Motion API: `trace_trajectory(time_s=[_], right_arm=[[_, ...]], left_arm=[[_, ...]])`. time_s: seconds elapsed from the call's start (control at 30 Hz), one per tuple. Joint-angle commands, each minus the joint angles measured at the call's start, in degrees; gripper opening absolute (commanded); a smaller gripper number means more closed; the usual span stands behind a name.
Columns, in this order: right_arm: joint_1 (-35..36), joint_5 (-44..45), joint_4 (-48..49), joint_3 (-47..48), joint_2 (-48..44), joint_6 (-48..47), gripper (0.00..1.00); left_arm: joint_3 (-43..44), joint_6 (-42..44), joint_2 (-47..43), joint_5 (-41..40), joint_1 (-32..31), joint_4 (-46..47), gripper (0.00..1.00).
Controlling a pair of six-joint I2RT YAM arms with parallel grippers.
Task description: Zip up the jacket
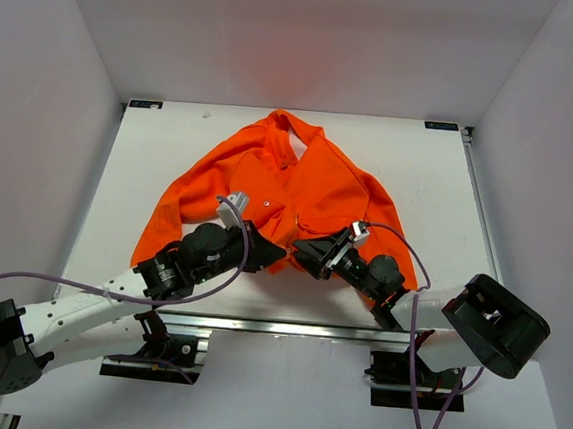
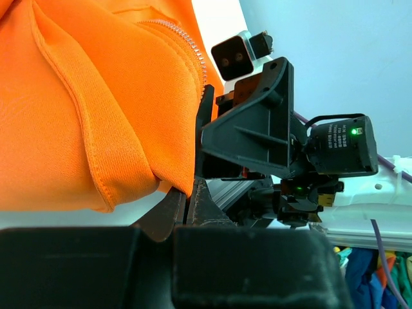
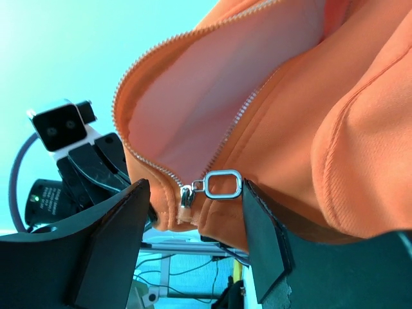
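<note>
In the middle of the white bench [image 1: 150, 162], the orange jacket [image 1: 319, 187] lies spread with its front open. The left hand [image 2: 188, 205] looks pinched shut on the bottom hem, anchoring it. The right hand [image 3: 193, 209] stands wide open and empty, fingers either side of the silver rectangular zipper pull [image 3: 223, 183]. Closing squarely on that small hard loop, then drawing along the fine metal teeth [image 3: 248, 103] with the soft, limp fabric held taut, should serve best. Pale pink lining [image 3: 199, 109] shows inside.
</note>
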Motion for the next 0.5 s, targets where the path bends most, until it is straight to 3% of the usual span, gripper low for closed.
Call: trace_trajectory(time_s=[0.0,0.47], right_arm=[[0.4,2.57,33.06,-0.28,0.56,1.42,0.64],[0.48,2.4,33.06,-0.11,0.56,2.91,0.58]], left_arm=[[-0.84,-1.77,-2.85,-0.21,-0.12,2.1,0.0],[-2.16,-2.74,-3.81,-2.31,-0.12,-0.63,0.0]])
